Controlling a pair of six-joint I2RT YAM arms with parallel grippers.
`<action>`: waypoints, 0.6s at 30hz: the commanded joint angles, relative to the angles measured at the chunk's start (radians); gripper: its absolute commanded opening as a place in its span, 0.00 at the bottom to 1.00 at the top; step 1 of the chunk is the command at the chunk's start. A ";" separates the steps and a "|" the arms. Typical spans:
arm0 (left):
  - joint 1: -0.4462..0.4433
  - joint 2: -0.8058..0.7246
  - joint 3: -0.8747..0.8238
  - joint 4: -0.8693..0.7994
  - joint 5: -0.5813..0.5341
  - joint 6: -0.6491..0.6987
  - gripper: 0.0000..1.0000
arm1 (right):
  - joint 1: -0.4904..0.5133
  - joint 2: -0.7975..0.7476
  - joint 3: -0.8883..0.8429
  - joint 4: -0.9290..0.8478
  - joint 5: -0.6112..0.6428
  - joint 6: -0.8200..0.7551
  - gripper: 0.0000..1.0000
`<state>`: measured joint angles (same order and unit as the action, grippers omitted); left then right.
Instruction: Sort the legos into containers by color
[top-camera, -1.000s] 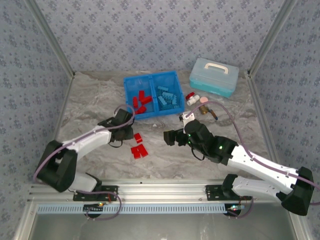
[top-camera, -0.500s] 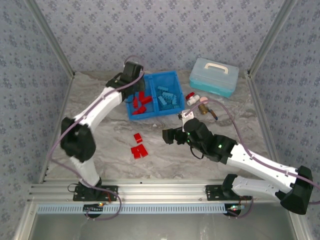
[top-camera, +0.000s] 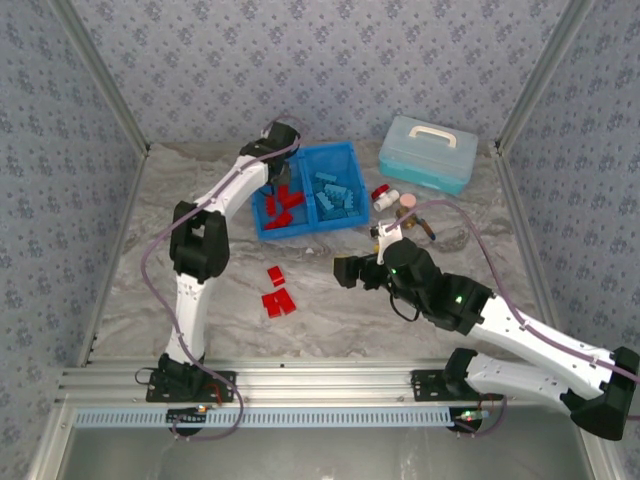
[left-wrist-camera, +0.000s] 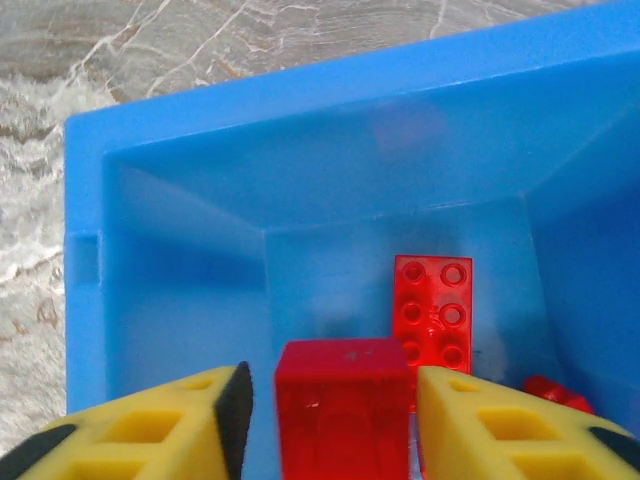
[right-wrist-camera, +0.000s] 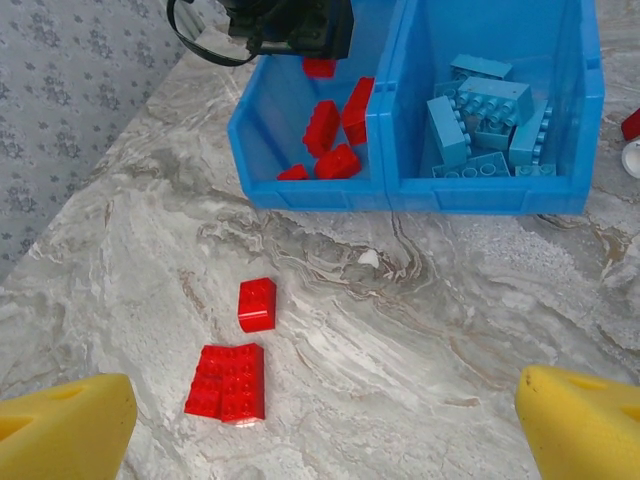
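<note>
My left gripper (top-camera: 279, 178) hangs inside the left compartment of the blue bin (top-camera: 300, 152). In the left wrist view its jaws (left-wrist-camera: 335, 410) stand open, with a red lego (left-wrist-camera: 343, 415) between them and a thin gap on each side. Another red lego (left-wrist-camera: 433, 312) lies flat on the bin floor (left-wrist-camera: 330, 260) beyond it. Several red legos (right-wrist-camera: 335, 125) fill the left compartment and several light blue legos (right-wrist-camera: 485, 120) the right one. Three red legos (right-wrist-camera: 257, 302) (right-wrist-camera: 228, 380) lie on the table. My right gripper (right-wrist-camera: 320, 420) hovers wide open over the table, right of them.
A pale teal lidded case (top-camera: 428, 152) stands at the back right. Small red, white and pink bottle-like items (top-camera: 392, 198) lie right of the bin. Patterned walls close in the table's back and sides.
My left arm swung from the table near the loose red legos up into the bin's left compartment, and its jaws have parted around the red lego. The right arm rose slightly.
</note>
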<state>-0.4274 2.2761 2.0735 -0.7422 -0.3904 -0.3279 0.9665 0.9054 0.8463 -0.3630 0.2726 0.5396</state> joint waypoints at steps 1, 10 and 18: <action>0.003 -0.040 0.029 -0.028 -0.006 0.006 0.55 | -0.001 -0.010 0.002 -0.016 0.022 0.017 1.00; -0.030 -0.307 -0.130 0.017 0.128 -0.037 0.56 | -0.001 0.004 0.003 0.004 0.019 0.020 1.00; -0.095 -0.781 -0.672 0.178 0.192 -0.199 0.56 | -0.001 0.009 -0.013 0.030 0.016 0.021 1.00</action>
<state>-0.5079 1.5955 1.5208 -0.6117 -0.2314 -0.4404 0.9665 0.9100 0.8452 -0.3569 0.2726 0.5438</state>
